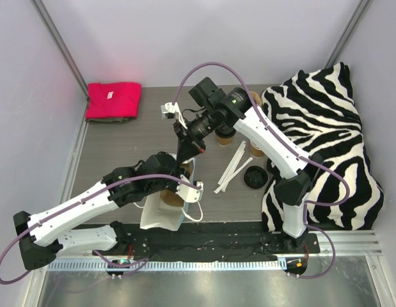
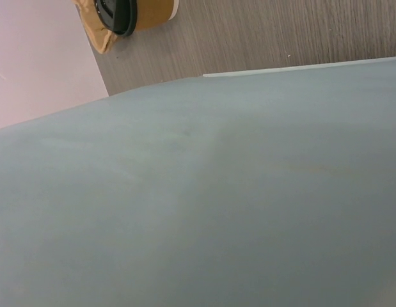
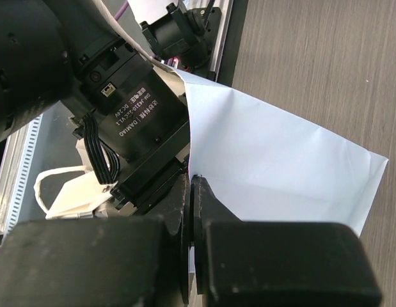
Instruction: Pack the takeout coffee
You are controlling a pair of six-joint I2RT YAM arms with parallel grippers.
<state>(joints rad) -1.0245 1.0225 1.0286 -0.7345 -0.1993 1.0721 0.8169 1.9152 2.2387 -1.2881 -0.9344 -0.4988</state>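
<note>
Reading upside down in the right wrist view, white print on the black cylindrical motor housing [image 3: 137, 125] gave "DAMIAO", "DC24V" and a model line beginning "DM-4310"; the rest was too small to tell.

Item: light blue paper bag [image 1: 160, 214] with white handles, standing open near the table's front edge. A brown object [image 1: 172, 198] showed in its mouth, kind not told.

Item: right gripper [image 3: 192, 182], fingers closed almost together, pinching the bag's upper edge.

Item: left gripper [image 1: 185, 176], close against the bag's side, its own view filled with blue paper. Fingers were hidden, so how far they stood open could not be told.

Item: takeout coffee [image 2: 153, 9], a small tan kraft-paper cup with a round black plastic lid. It was outside the bag, on the grey wood-grain table [image 1: 121, 147] beyond it.

Also on the table: second tan cup [image 1: 256, 151], loose black lid [image 1: 256, 177], white stir sticks [image 1: 233, 167], folded red cloth [image 1: 112, 100] with an unreadable white tag, zebra-print fabric [image 1: 325, 128].
</note>
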